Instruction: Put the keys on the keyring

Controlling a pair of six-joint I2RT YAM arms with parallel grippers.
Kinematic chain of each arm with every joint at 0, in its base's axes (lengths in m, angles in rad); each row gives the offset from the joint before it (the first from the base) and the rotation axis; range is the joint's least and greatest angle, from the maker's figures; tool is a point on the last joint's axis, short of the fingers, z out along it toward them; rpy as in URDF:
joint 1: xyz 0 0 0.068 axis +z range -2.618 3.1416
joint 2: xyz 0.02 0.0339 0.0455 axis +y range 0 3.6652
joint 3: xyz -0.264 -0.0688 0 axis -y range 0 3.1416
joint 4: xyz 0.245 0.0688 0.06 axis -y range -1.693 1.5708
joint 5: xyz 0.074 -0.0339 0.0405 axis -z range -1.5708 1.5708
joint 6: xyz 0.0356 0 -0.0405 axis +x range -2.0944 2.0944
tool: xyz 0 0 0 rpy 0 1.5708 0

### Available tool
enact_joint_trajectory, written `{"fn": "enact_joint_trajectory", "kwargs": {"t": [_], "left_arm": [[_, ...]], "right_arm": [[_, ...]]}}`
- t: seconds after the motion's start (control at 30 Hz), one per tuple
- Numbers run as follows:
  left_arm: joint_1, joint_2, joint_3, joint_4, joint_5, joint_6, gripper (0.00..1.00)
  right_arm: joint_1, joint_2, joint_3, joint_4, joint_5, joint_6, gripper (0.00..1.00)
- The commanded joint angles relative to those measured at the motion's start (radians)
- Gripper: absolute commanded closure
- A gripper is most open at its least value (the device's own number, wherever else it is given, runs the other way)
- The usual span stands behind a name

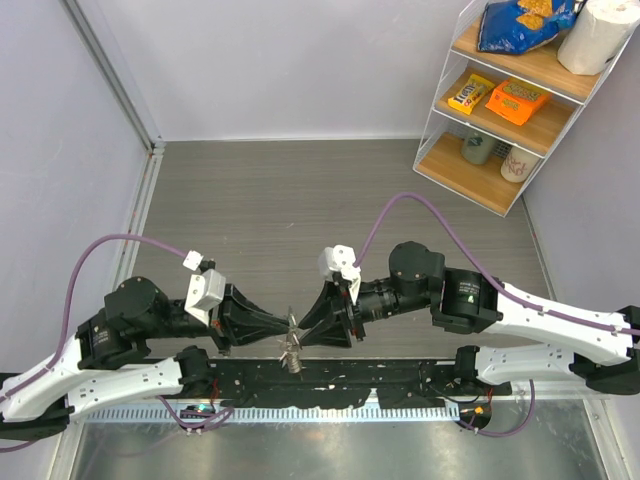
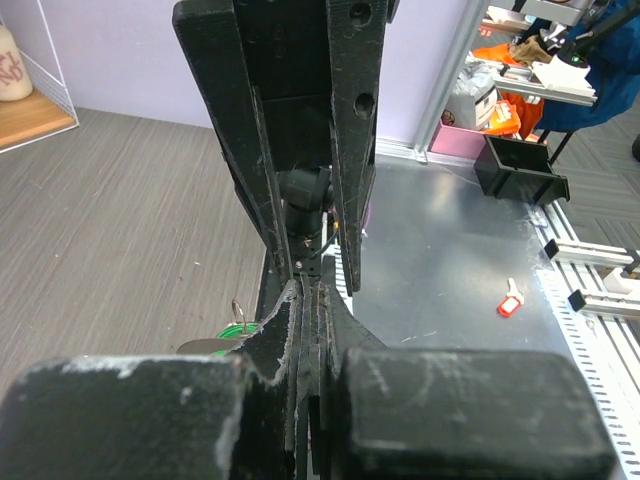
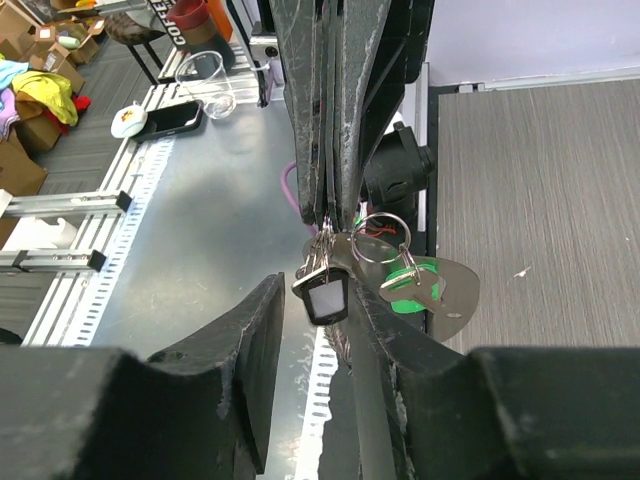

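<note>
In the top view my left gripper (image 1: pixel 284 331) and right gripper (image 1: pixel 304 335) meet tip to tip over the table's near edge, with a small bunch of keys (image 1: pixel 293 356) hanging below them. In the right wrist view the left gripper's shut fingers (image 3: pixel 330 190) come down from above and pinch the keyring bunch. A black-headed key (image 3: pixel 322 295) hangs from it between the open fingers of my right gripper (image 3: pixel 318 300). A thin silvery keyring (image 3: pixel 380 238) with a green-headed key (image 3: pixel 412 284) and a silvery disc (image 3: pixel 452 292) hangs to the right. My left gripper (image 2: pixel 310 292) looks shut; green shows beside it (image 2: pixel 236 330).
A white wire shelf (image 1: pixel 508 100) with snack packs, a paper roll and mugs stands at the back right. A black rail (image 1: pixel 330 375) and a metal plate (image 1: pixel 330 445) run along the near edge. A small red tag (image 2: pixel 510 303) lies on the metal plate.
</note>
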Motion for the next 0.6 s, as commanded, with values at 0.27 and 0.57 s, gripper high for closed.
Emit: {"fn": "enact_joint_trajectory", "kwargs": {"t": [0.27, 0.57], "left_arm": [[0.000, -0.011, 0.002, 0.101, -0.003, -0.008, 1.00], [-0.001, -0.014, 0.005, 0.110, -0.010, -0.006, 1.00]], "right_arm": [[0.010, 0.008, 0.063, 0.092, 0.034, -0.036, 0.62], [0.016, 0.038, 0.072, 0.104, 0.017, -0.036, 0.64]]}}
